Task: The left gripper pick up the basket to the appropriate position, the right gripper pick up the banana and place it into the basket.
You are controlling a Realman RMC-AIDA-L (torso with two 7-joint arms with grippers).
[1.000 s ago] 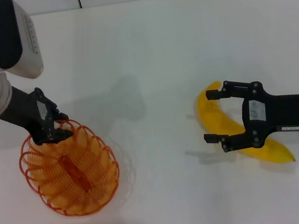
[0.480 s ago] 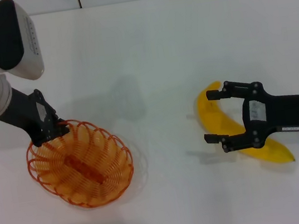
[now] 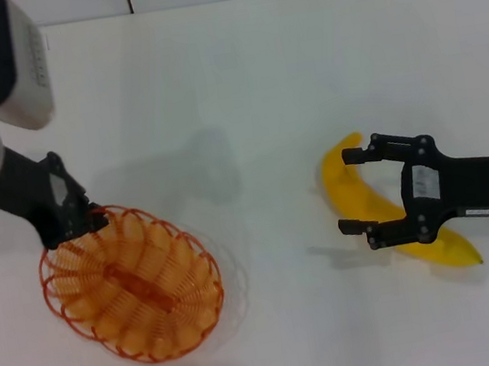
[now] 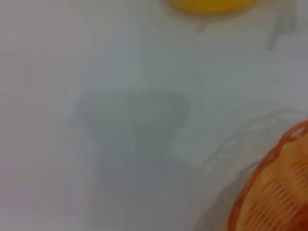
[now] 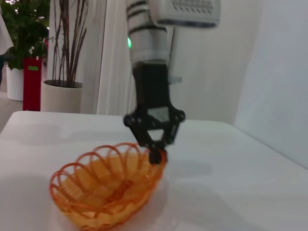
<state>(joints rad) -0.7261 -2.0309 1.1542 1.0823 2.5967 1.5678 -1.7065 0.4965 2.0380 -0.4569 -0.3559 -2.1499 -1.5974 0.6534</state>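
- On the white tabletop [image 3: 241,100], at roughly 8 o'clock in the head view, sits the shallow oval basket of woven orange wicker with a looped rim; its weave shows a darker orange rib along the floor.
- Left gripper [image 3: 85,223], a black two-fingered open-frame claw on a white-and-grey arm, is at the basket's rim at about 11 o'clock of the basket. The right wrist view shows its fingers pinched together on the top loop of the rim [image 5: 155,155], so it is clenched on the basket.
- The basket's base appears to rest on or just above the table in the right wrist view [image 5: 108,187]; contact cannot be confirmed.
- Right gripper [image 3: 363,188], a black open-frame claw with a small white label, lies at 3 to 4 o'clock of the head view, fingers pointing toward 9 o'clock.
- Its two fingers are spread apart, one near the upper end of the fruit, the other across its middle; the claw is released and grips nothing.
- The single smooth bright yellow curved banana [image 3: 351,190] lies on the table beneath and between those fingers, running from 11 o'clock to 5 o'clock, well apart from the basket.
- Left wrist view shows only a basket edge [image 4: 274,192] and a sliver of banana [image 4: 211,5].
- A potted plant [image 5: 62,57] stands in the background.
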